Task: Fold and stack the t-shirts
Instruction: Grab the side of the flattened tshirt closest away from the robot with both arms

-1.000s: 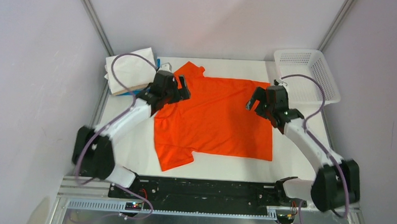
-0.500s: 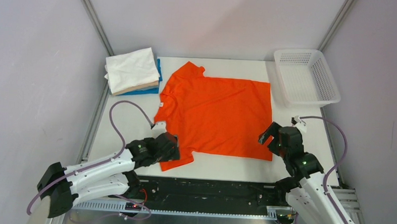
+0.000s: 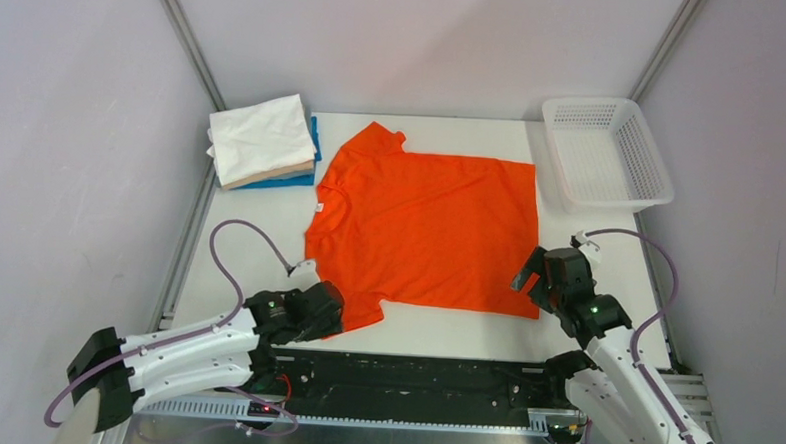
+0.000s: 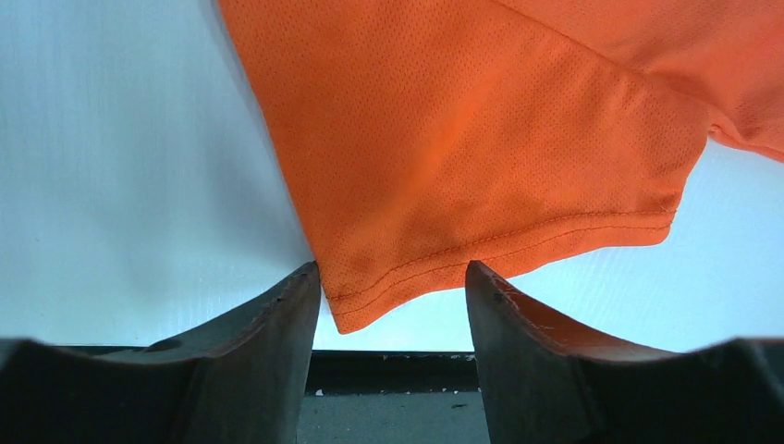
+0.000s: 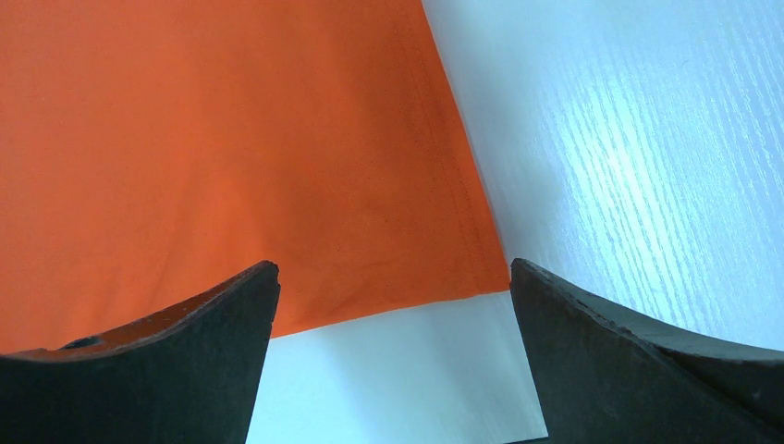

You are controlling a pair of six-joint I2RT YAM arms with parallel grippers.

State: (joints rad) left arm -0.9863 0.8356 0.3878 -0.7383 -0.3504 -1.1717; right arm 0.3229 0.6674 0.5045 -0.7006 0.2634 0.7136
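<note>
Table [image 3: 258, 246]; left tool [image 4: 393, 277] low at t-shirt [image 3: 429, 229] sleeve.

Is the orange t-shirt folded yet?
No, the orange t-shirt lies spread flat on the table with both sleeves out.

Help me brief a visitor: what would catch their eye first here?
The bright orange t-shirt spread flat in the middle dominates. The left fingers straddle its near sleeve corner; the right fingers, wide open, frame its near hem corner. A folded pile sits far left, a white basket far right.
</note>
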